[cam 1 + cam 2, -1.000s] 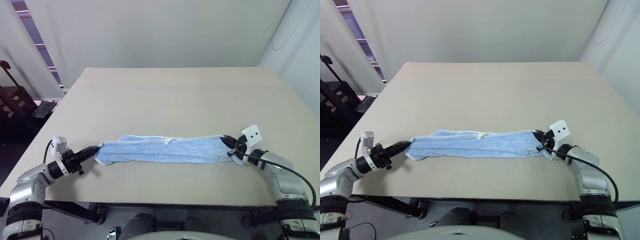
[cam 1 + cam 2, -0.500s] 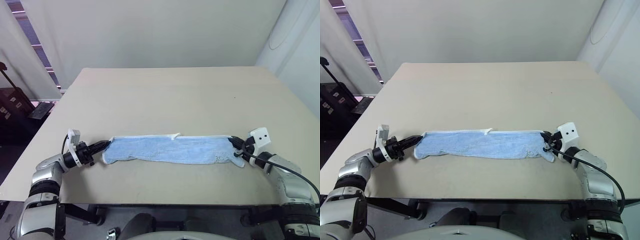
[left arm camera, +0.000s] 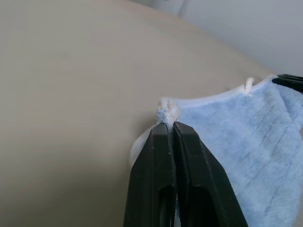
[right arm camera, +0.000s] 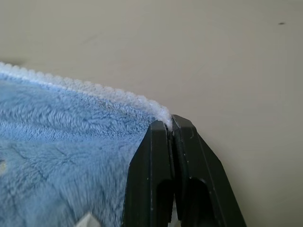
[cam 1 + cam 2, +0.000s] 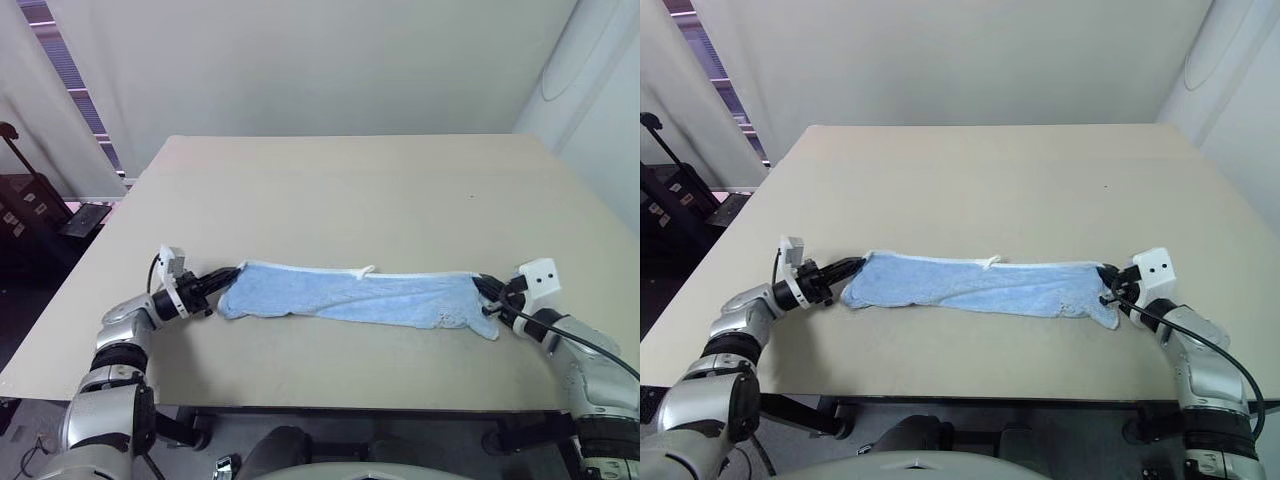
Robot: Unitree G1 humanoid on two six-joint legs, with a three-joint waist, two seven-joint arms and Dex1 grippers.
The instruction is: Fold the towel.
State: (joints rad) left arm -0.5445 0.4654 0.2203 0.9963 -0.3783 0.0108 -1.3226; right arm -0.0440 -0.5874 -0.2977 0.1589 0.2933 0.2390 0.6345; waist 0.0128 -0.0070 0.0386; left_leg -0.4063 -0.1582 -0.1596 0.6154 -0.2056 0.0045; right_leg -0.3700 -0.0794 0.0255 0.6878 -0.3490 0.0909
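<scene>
Head cam: the towel (image 5: 355, 297) is stretched in a long narrow band across the near part of the table (image 5: 350, 190), running left to right, with its white edging along the far side and a small white tag (image 5: 364, 271) sticking up near the middle. The left gripper (image 5: 232, 272) is at the towel's left end and the right gripper (image 5: 484, 291) is at its right end — both clamped onto the fabric. The right end droops a bit below the gripper.

Left wrist cam: the fingers (image 3: 156, 161) are pressed together with no gap, pinching a bunched corner of the white edging just past the tips. The blue pile spreads away from there over the table, and the tag is visible on the far edge.

Right wrist cam: the fingers (image 4: 158, 156) are closed tight on the scalloped white hem at the corner — the blue fabric lies to one side, bare tabletop to the other.
</scene>
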